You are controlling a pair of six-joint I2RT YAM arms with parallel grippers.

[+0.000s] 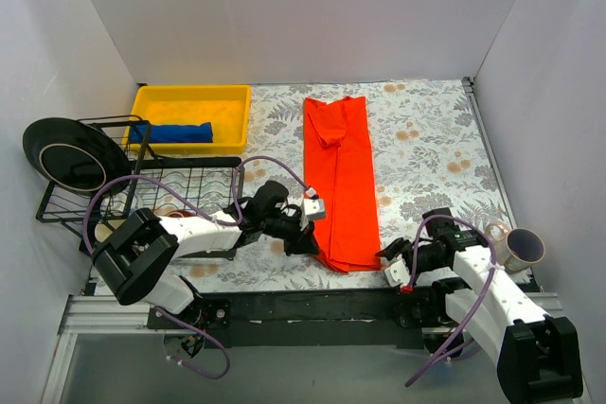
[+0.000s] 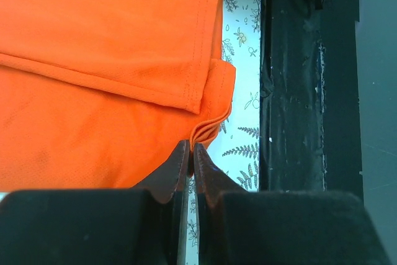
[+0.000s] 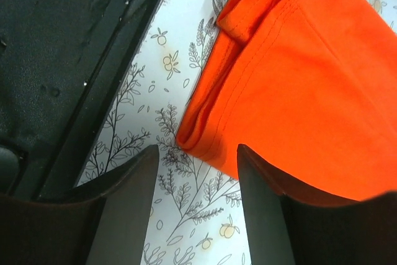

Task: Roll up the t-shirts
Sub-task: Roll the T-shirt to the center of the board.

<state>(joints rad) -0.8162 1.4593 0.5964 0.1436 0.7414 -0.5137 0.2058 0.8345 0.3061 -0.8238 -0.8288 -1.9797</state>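
The orange-red t-shirt [image 1: 341,186] lies folded into a long narrow strip down the middle of the table. My left gripper [image 1: 309,239] sits at the shirt's near left corner. In the left wrist view the gripper [image 2: 191,148] is shut, pinching the bunched hem of the orange t-shirt [image 2: 93,60]. My right gripper [image 1: 388,265] stands open at the near right corner. In the right wrist view its tips [image 3: 197,153] straddle bare cloth just short of the folded orange corner [image 3: 205,131]. The blue t-shirt [image 1: 172,131] lies rolled in the yellow bin [image 1: 194,92].
A black wire dish rack [image 1: 142,186] holding a black plate [image 1: 66,153] stands at the left. A mug [image 1: 519,248] sits near the right wall. The black mounting rail [image 1: 312,305] runs along the near edge. White walls close in three sides.
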